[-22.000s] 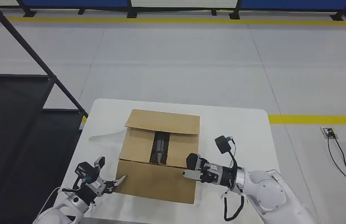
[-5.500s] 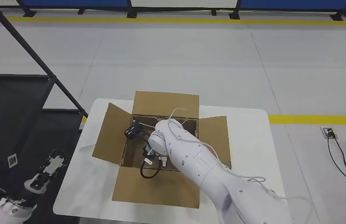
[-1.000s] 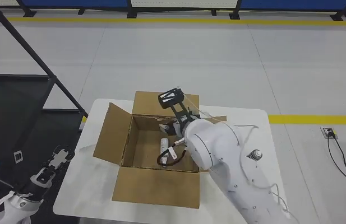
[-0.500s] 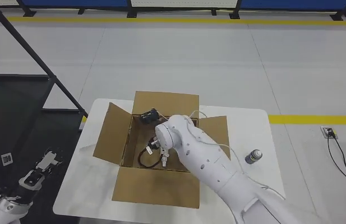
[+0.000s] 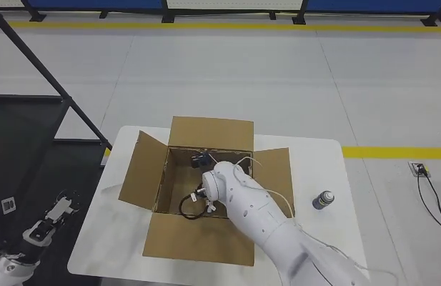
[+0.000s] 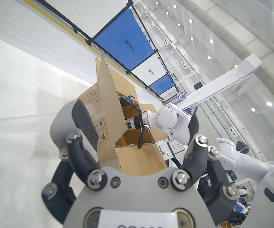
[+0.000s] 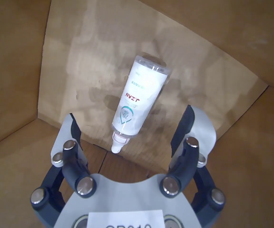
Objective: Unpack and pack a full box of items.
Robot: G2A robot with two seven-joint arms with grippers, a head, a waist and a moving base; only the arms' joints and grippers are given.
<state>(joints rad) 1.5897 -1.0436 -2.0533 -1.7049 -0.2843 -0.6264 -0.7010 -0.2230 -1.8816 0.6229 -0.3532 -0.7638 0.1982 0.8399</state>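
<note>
Right pincer (image 7: 131,117) hangs inside the box with its fingers spread wide and nothing between them, straddling the nozzle end of the bottle without touching it. The worktop (image 5: 120,236) carries the cardboard box (image 5: 199,239) about midway between its left and right edges, all four flaps folded outward. Near the right edge, well apart from the box, stands a small dark can (image 5: 321,199). On the box floor, as far as I can tell, lies a white bottle (image 7: 139,100), its nozzle pointing toward the pincer. The step in hand looks like lifting out this bottle. To do it well, I would advance until the pads sit either side of the label rather than the thin nozzle, turn square to its long axis, close firmly, then lift straight up clear of the walls. The right arm (image 5: 241,207) bends over the near wall and dips steeply, wrist toward the far wall. The left pincer (image 6: 137,113) is off the worktop's near-left corner, tilted upward, fingers wide, empty.
</note>
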